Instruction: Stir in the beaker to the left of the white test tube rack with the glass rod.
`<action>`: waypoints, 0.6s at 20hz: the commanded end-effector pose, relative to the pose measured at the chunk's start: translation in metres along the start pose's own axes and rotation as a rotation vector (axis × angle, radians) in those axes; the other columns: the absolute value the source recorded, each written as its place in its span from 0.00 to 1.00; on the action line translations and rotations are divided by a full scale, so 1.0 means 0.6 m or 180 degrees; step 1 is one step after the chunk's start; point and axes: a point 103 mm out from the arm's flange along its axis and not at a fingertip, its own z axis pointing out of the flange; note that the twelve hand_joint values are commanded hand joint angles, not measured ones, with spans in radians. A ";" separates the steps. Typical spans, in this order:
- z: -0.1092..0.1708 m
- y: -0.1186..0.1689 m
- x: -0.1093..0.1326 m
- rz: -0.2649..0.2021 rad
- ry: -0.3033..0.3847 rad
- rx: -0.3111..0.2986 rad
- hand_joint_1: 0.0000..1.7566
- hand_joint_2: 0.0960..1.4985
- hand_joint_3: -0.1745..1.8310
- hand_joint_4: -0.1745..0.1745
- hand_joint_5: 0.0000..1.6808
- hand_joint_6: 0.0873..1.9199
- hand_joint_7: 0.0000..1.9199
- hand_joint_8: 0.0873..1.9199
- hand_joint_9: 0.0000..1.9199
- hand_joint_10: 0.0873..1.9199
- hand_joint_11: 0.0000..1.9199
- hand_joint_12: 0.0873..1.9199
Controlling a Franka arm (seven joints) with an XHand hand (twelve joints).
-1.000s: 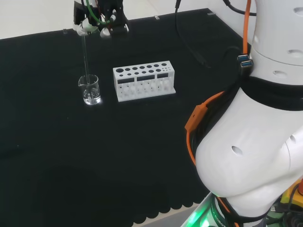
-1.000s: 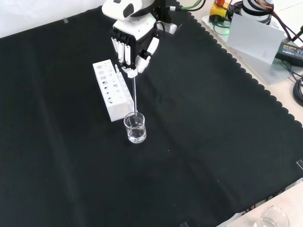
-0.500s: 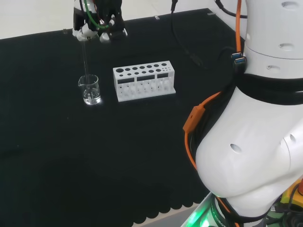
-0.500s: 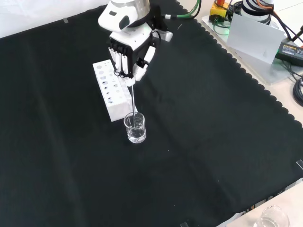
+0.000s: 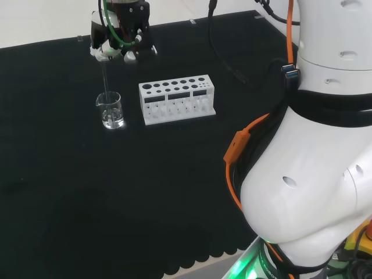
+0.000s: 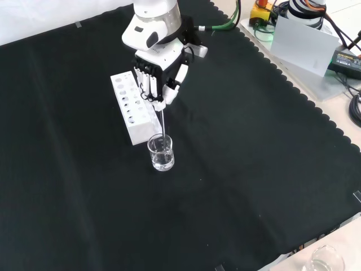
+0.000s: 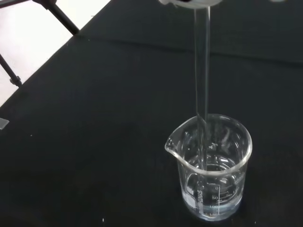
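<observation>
The glass rod [image 7: 202, 66] is hanging upright, its lower end reaching down into the beaker [image 7: 210, 172]. The beaker is standing on the black cloth [image 7: 94, 142] and is holding clear liquid in its lower part, its spout pointing away from the rod.

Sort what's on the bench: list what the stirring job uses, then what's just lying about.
In use:
hand
glass rod, its lower end in the beaker
beaker, holding clear liquid
test tube rack, the landmark

Lying about:
second glass vessel at the front view's bottom edge
</observation>
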 end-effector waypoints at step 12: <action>0.020 0.032 -0.010 0.0019 0.0139 0.0093 0.81 0.69 0.00 0.00 0.79 0.00 0.62 0.38 0.71 0.36 0.80 0.27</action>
